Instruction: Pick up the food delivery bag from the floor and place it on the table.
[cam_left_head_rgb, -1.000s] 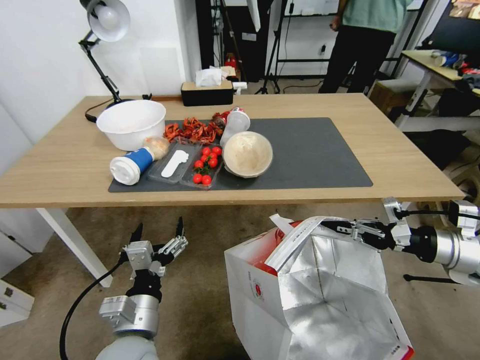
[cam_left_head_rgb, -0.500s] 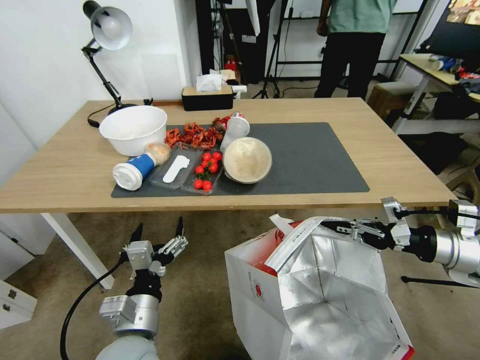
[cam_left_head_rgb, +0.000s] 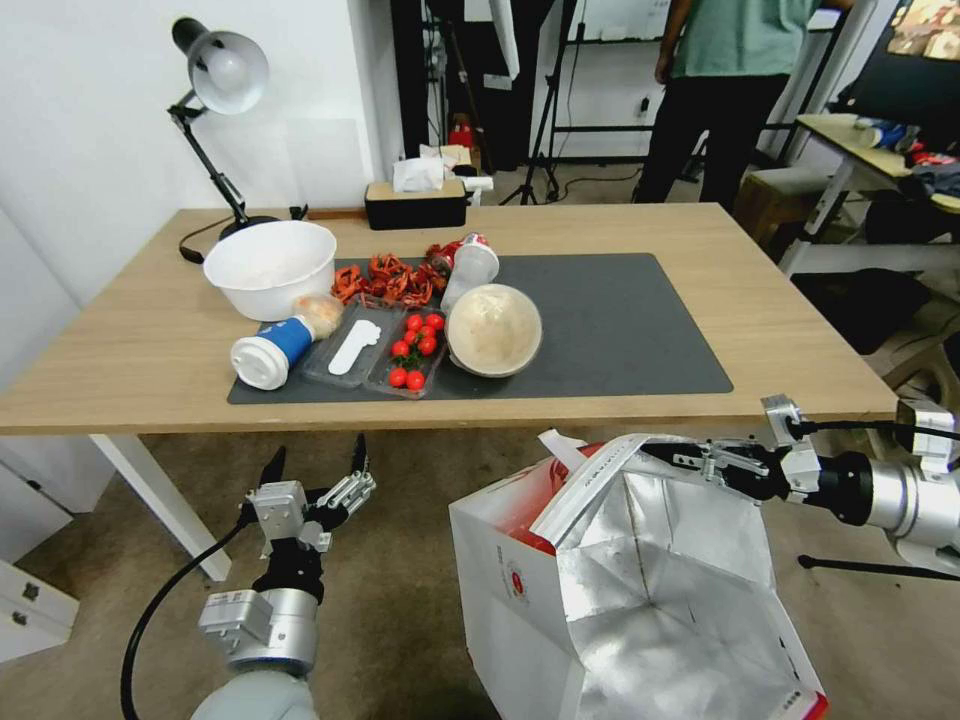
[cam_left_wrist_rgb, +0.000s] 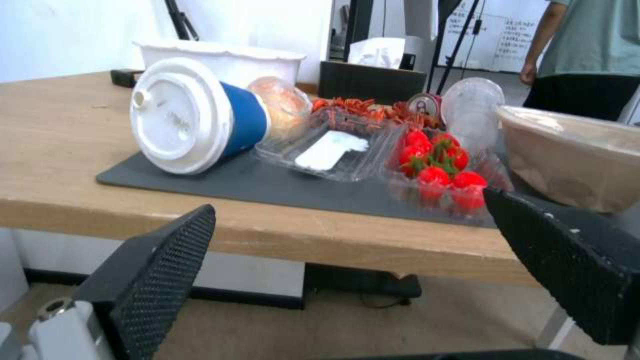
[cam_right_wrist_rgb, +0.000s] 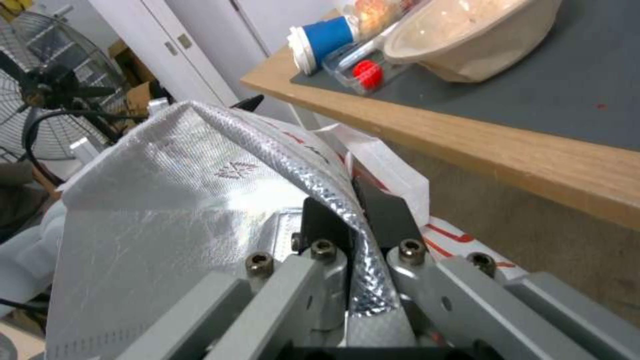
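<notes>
Right gripper (cam_left_head_rgb: 675, 457) is clamped on the foil rim of the food delivery bag (cam_left_head_rgb: 640, 590), which gapes empty below it. Left gripper (cam_left_head_rgb: 315, 470) hangs open beside it, in front of the table (cam_left_head_rgb: 800, 330).

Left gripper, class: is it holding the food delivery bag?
No. The left gripper hangs open beside the food delivery bag, touching nothing.

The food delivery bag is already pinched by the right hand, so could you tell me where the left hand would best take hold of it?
Probably the white loop handle draped over the rim of the food delivery bag, approached from the robot's left. The right hand already clamps the far rim, and the open left hand hangs free on the left.
</notes>
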